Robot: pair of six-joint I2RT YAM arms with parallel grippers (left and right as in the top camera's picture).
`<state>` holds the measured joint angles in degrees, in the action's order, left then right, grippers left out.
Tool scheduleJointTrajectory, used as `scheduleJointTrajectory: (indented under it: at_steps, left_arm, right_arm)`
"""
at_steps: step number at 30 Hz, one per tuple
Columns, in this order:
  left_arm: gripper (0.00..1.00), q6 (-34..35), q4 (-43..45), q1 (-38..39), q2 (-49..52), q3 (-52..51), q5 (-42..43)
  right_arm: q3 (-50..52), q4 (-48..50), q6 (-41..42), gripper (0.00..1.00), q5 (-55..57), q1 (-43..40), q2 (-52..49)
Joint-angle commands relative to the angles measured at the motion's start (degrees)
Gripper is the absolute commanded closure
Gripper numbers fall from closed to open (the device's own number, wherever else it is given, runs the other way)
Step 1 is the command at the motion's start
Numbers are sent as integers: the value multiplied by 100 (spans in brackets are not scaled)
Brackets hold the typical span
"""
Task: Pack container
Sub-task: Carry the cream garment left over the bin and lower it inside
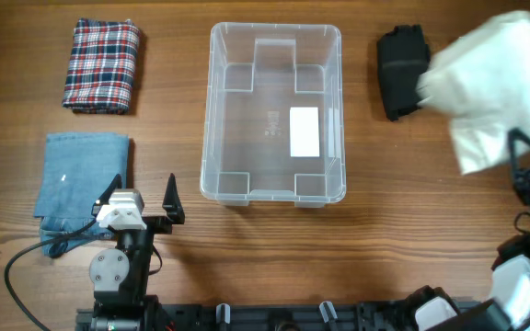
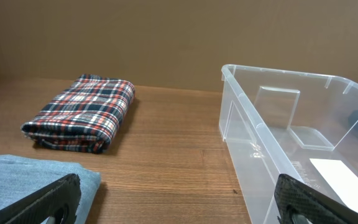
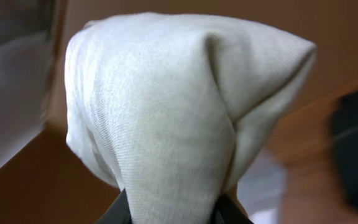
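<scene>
The clear plastic container (image 1: 276, 112) stands at the table's middle with a white label (image 1: 304, 131) on its base; its back left corner shows in the left wrist view (image 2: 272, 130). My right gripper (image 1: 513, 147) is shut on a white folded cloth (image 1: 490, 87) and holds it in the air at the right, over the table beside a black folded garment (image 1: 401, 72). The cloth fills the right wrist view (image 3: 179, 112). My left gripper (image 1: 145, 198) is open and empty, raised at the front left, next to a blue denim cloth (image 1: 81, 175).
A red-and-blue plaid cloth (image 1: 102, 66) lies at the back left, also in the left wrist view (image 2: 82, 112). The denim cloth's corner shows in the left wrist view (image 2: 30, 177). Bare wood lies between the cloths and the container.
</scene>
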<state>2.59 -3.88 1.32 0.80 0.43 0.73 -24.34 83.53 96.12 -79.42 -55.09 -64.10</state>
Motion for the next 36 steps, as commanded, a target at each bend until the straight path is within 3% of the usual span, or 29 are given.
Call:
scheduleJointTrajectory:
  at_steps: [1, 8, 20, 23, 29, 32, 36]
  left_arm:
    - [0, -87, -35, -33, -42, -11, -35]
    - [0, -87, -35, -33, -42, -11, -35]
    - [0, -87, -35, -33, -42, -11, -35]
    - [0, -87, -35, -33, -42, -11, -35]
    - [0, -87, -33, -33, -42, -11, -35]
    - [0, -87, -33, -33, -42, -11, -35]
    - [0, -87, -35, -33, -42, -11, -35]
  right_arm:
    - [-400, 63, 1480, 96, -214, 544, 260]
    - [-1213, -66, 1781, 96, -238, 739, 313]
    - [-4234, -2111, 2175, 96, 538, 542, -105]
    - [-4992, -3294, 1311, 96, 879, 470, -199]
    - [-6505, -7938, -2465, 96, 1244, 439, -396]
    - [-7274, -10448, -4531, 96, 2076, 450, -407]
    - [-7938, -12364, -6220, 96, 3270, 610, -404]
